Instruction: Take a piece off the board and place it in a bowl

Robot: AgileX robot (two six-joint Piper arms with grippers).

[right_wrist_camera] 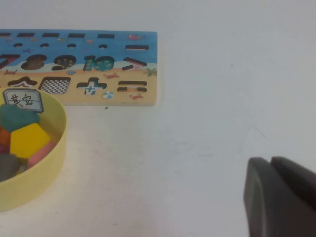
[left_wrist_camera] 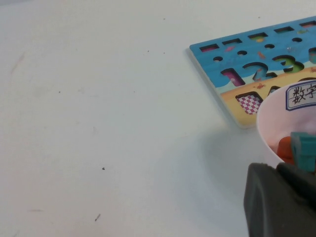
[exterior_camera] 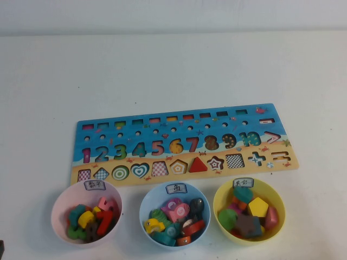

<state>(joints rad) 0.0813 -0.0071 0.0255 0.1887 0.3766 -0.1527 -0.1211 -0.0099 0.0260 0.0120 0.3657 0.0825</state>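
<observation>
- The desk [exterior_camera: 173,70] is a plain white top, bare across its far half; everything sits toward the near edge.
- The board [exterior_camera: 108,129] lies flat a little nearer than the middle of the desk, long side running left to right, its right end tipped slightly toward the far-right corner. Most number and shape slots are empty.
- Three bowls stand in a row along the near edge, just in front of the board: a pink bowl [exterior_camera: 60,201] toward the near-left corner, a light blue bowl [exterior_camera: 145,205] in the middle, and the yellow bowl [exterior_camera: 222,196] toward the right, each partly filled with pieces.
- The left pincer [left_wrist_camera: 279,202] shows only as a dark body by the pink bowl in its wrist view; it is clenched. The right pincer [right_wrist_camera: 279,197] hangs over bare desk near the near-right corner, beside the yellow bowl; it is clenched too. Neither appears in the high view.
- The red triangle [exterior_camera: 198,164] still sits in its slot in the board's sandy near row, just beyond the gap between the blue and yellow bowls.
- It looks light, rigid and smooth (likely painted wood), seated nearly flush, so little edge is exposed. Pinching across two sloping sides near the apex risks slipping; gripping the base against the apex seems safer.
</observation>
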